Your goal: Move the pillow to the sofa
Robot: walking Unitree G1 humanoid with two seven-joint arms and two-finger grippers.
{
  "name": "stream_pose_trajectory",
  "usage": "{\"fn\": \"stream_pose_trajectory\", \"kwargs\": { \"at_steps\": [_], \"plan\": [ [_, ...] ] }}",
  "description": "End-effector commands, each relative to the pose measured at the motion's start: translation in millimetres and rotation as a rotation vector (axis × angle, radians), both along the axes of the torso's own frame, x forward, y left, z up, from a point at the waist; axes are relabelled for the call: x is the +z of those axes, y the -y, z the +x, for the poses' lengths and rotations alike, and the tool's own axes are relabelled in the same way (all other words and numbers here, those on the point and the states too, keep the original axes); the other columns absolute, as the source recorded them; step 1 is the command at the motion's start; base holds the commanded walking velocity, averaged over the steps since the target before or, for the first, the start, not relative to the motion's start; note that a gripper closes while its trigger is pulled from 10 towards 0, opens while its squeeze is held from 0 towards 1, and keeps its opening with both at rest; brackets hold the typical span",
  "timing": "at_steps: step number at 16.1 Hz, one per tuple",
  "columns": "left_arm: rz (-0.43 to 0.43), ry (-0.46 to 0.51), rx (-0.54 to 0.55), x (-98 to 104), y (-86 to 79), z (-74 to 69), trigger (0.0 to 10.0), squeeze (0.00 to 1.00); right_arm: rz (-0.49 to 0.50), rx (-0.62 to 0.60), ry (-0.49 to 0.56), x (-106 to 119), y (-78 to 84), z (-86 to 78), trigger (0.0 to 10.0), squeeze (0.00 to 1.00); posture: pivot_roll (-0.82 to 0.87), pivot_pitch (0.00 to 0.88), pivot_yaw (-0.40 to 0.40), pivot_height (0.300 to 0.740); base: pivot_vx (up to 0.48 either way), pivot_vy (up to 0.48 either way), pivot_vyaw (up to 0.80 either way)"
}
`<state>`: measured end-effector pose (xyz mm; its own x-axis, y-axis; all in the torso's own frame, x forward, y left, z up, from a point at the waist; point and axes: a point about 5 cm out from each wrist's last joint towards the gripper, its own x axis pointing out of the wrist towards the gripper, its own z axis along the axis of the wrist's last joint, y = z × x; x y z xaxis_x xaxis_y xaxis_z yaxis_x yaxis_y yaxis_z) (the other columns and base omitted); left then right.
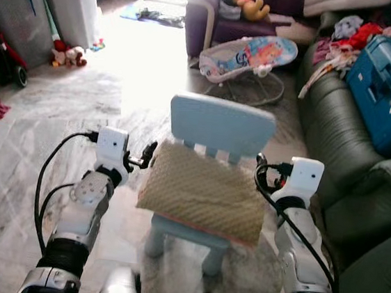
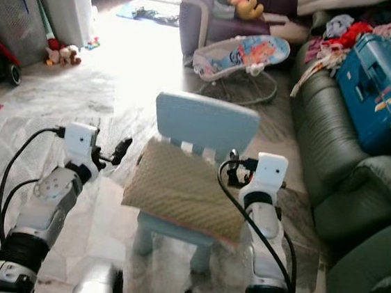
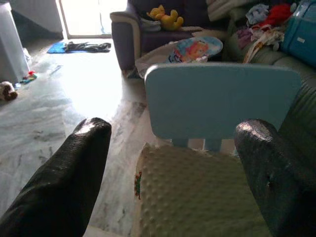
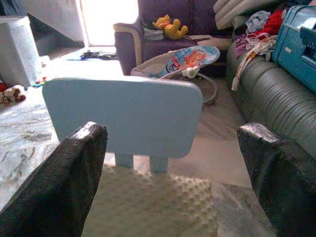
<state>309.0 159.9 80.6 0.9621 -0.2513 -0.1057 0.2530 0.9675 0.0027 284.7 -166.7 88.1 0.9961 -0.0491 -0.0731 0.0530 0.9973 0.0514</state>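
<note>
Between the left end effector (image 1: 147, 157) and the right end effector (image 1: 257, 168) lay the beige pillow (image 1: 205, 191), resting on the seat of a small light-blue chair (image 1: 221, 126). Both end effectors stood spread wide, one at each side edge of the pillow, gripping nothing. To the right end effector's right stretched the dark green sofa (image 1: 336, 140), carrying clothes and a blue case (image 1: 390, 90).

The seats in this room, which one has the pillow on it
The small light blue chair directly in front holds the beige pillow; the green sofa carries clothes and a blue case instead.
</note>
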Motion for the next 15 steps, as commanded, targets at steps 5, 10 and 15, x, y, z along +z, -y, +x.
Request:
{"fn": "stream_pose_trajectory", "kwargs": {
  "at_steps": [5,10,15],
  "plan": [
    [0.049,-0.039,-0.02,-2,-13.2,11.1,10.0,0.0,-0.008,0.008,0.007,2,-0.3,4.0,10.0,0.0,-0.01,0.0,-0.036,0.624,0.0,0.0,0.0],
    [0.027,-0.002,-0.033,11,-3.2,22.0,10.0,0.0,-0.011,0.012,0.014,3,-1.5,6.8,10.0,0.0,-0.01,0.0,-0.036,0.624,0.0,0.0,0.0],
    [-0.024,0.022,-0.021,9,4.8,12.9,10.0,0.0,-0.013,0.014,0.012,2,-1.5,6.4,10.0,0.0,-0.01,0.0,-0.038,0.624,0.0,0.0,0.0]
  ]
}}
